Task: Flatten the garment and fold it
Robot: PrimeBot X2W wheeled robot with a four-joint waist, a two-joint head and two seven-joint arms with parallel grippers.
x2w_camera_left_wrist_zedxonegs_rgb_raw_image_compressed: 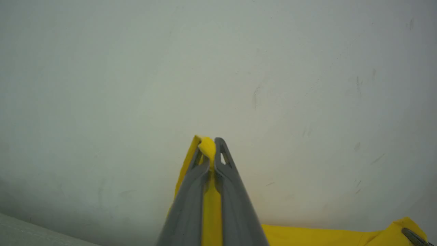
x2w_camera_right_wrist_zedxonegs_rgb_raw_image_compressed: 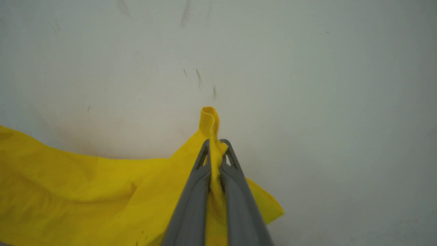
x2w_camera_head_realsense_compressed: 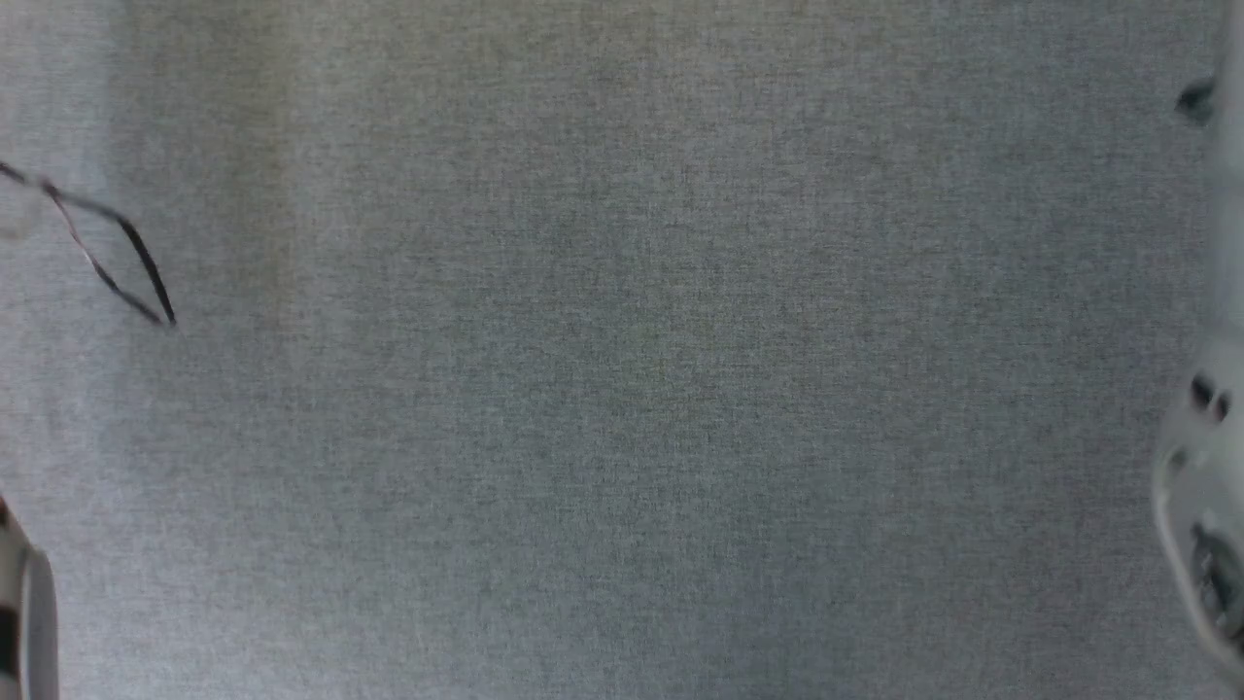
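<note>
The left hand is clamped narrow on the garment: a bright yellow fold is pinched between its two grey fingers, runs up the slot between them and bulges just over the tips. From there the cloth trails down and off to the lower right of the left wrist view, where it meets another dark fingertip at the corner. The right hand is likewise closed tight on the garment, with a rolled yellow tuft standing above its tips and the rest of the shirt spreading in loose creases to the left and below. Behind both hands is a pale scuffed surface. The head view shows a grey woven surface, a thin dark cable at left and a pale arm casing at the right edge.
</note>
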